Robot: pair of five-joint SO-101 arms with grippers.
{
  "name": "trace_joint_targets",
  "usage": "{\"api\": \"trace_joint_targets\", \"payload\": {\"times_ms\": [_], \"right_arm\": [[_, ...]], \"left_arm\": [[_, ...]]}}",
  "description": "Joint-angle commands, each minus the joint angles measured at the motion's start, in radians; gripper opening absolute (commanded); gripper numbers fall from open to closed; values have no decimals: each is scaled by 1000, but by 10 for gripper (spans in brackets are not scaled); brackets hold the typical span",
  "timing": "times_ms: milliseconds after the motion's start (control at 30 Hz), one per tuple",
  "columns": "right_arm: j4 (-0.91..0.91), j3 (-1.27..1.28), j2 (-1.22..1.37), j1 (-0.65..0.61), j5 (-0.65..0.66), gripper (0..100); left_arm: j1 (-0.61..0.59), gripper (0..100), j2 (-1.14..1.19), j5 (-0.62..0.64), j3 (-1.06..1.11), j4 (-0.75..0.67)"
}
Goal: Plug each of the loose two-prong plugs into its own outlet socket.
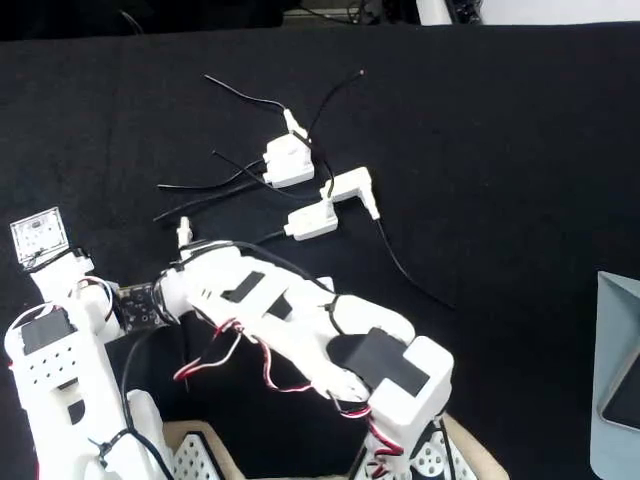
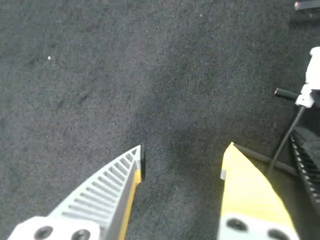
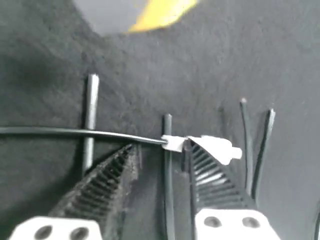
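Observation:
A small white two-prong plug (image 1: 184, 235) on a black wire lies on the black cloth, left of the white outlet sockets (image 1: 312, 220). My right gripper (image 3: 160, 147) is open just in front of it. The plug (image 3: 210, 145) lies across the tip of one black finger (image 3: 200, 165), and its wire runs past the other. A second black wire (image 3: 167, 190) lies between the fingers. My left gripper (image 2: 182, 150) is open over bare cloth with nothing between its fingers. A white plug (image 2: 312, 75) and black wire show at that view's edge.
Two more white sockets (image 1: 288, 160) (image 1: 350, 185) sit behind the first, with several thin black wires (image 1: 200, 195) spreading out from them. The left arm (image 1: 60, 340) and right arm (image 1: 330, 330) crowd the near-left table. A grey object (image 1: 615, 380) stands at the right edge.

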Motion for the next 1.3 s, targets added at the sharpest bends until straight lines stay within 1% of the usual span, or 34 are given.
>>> {"api": "trace_joint_targets", "payload": {"times_ms": [0, 67, 100, 267, 400, 533, 667, 733, 800, 867, 1000, 1100, 1267], "right_arm": [[-12, -56, 36, -41, 84, 70], [-12, -64, 51, -40, 103, 15], [-12, -67, 53, -38, 107, 11], [0, -58, 12, -31, 107, 11], [75, -44, -56, 11, 103, 11], [112, 8, -147, 54, 103, 11], [115, 77, -226, 60, 101, 11], [115, 119, -263, 75, 94, 11], [115, 156, -300, 107, 23, 11], [117, 185, -340, 153, -91, 11], [118, 243, -443, 253, -345, 12], [118, 291, -541, 321, -496, 12], [118, 366, -710, 431, -681, 12]], "left_arm": [[-5, 256, -5, -9, -7, -14], [-5, 256, -5, -9, -7, -14], [-5, 256, -5, -9, -7, -14], [-5, 256, -5, -9, -7, -14], [-5, 256, -5, -9, -7, -14], [-7, 256, -5, -9, -7, -14], [-15, 259, -15, -9, -27, -5], [-12, 261, -6, -12, -74, 40], [-10, 261, -5, -41, -136, 95], [-4, 261, -3, -61, -196, 141], [-2, 262, 51, -84, -297, 155], [19, 262, 180, -86, -392, 155], [119, 262, 523, -86, -584, 155]]}}
